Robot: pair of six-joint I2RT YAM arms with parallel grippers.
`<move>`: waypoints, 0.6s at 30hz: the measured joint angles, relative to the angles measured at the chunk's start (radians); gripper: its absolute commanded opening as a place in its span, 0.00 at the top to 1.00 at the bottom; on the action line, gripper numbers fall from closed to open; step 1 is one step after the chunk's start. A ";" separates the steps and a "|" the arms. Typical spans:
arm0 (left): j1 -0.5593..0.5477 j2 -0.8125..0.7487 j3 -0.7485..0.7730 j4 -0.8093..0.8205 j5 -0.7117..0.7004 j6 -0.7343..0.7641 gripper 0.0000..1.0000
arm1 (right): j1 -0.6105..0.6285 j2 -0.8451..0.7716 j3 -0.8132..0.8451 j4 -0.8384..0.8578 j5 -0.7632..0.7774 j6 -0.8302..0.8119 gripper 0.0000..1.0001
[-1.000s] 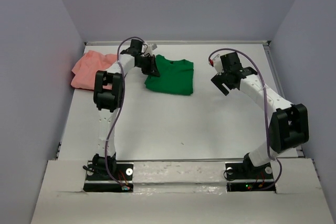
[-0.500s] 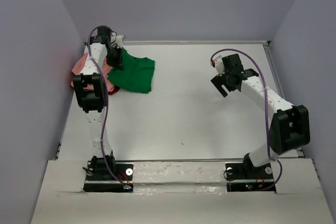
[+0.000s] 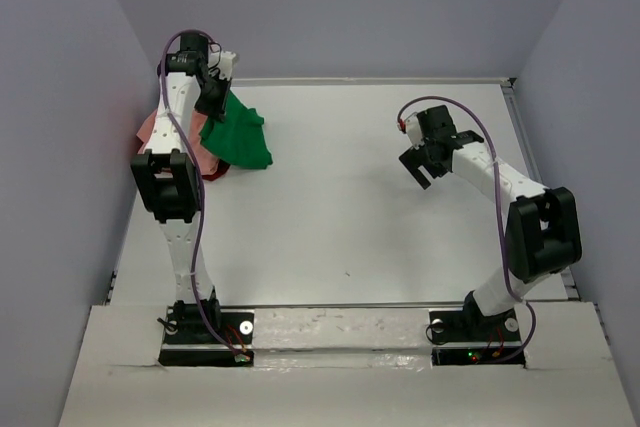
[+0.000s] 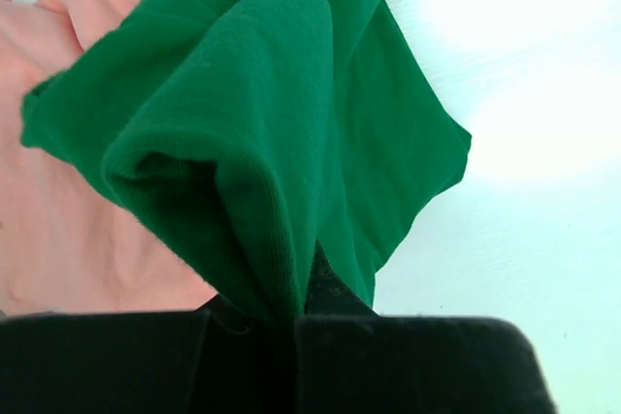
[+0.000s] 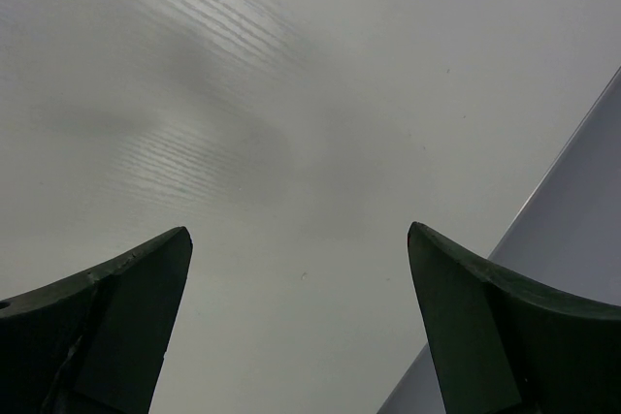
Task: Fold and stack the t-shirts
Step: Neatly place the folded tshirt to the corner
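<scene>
Top external view: at the worktop's far-left corner a crumpled salmon-pink cloth t-shirt (image 3: 148, 130) lies by the left edge, with a scrap of dark red cloth (image 3: 212, 173) at its near side. Above it the left gripper (image 3: 212, 95) is clamped on a bunched bright green cloth t-shirt (image 3: 240, 137), which hangs from the jaws and overlaps the pink one (the left wrist view shows the fold pinched tight). Toward the right edge, the right gripper (image 3: 422, 162) hovers over the white worktop (image 3: 340, 227), jaws spread wide, holding nothing.
</scene>
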 measured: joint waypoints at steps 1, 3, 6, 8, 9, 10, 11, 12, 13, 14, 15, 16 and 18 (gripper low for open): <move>0.000 0.000 0.000 -0.006 -0.005 0.004 1.00 | 0.000 0.000 0.000 0.000 0.000 0.001 0.02; 0.000 0.000 0.006 -0.019 -0.016 0.014 1.00 | 0.000 0.000 0.001 0.000 0.002 0.003 0.02; 0.000 -0.005 0.011 -0.030 -0.045 0.028 1.00 | 0.000 0.005 0.004 0.000 0.007 0.003 0.02; 0.000 -0.013 0.011 -0.034 -0.069 0.037 1.00 | 0.000 0.008 0.004 0.000 0.008 0.003 0.02; 0.000 -0.018 0.011 -0.038 -0.085 0.042 1.00 | 0.000 0.010 0.005 0.000 0.008 0.003 0.02; 0.000 -0.022 0.011 -0.039 -0.092 0.045 1.00 | 0.000 0.012 0.006 0.000 0.008 0.003 0.02; 0.000 -0.027 0.011 -0.042 -0.109 0.050 1.00 | 0.000 0.015 0.007 0.000 0.009 0.003 0.02; 0.000 -0.030 0.011 -0.043 -0.116 0.052 1.00 | 0.000 0.018 0.008 0.000 0.010 0.003 0.02; 0.000 -0.033 0.011 -0.043 -0.127 0.056 1.00 | 0.000 0.022 0.009 0.000 0.011 0.003 0.02; 0.000 -0.037 0.011 -0.043 -0.137 0.060 1.00 | 0.000 0.024 0.010 0.000 0.012 0.003 0.02; 0.000 -0.038 0.011 -0.043 -0.145 0.063 1.00 | 0.000 0.029 0.010 0.000 0.015 0.003 0.02; 0.000 -0.039 0.013 -0.044 -0.154 0.067 1.00 | 0.000 0.032 0.010 0.000 0.015 0.003 0.02; 0.000 -0.039 0.021 -0.047 -0.167 0.074 1.00 | 0.000 0.038 0.010 -0.001 0.017 0.003 0.02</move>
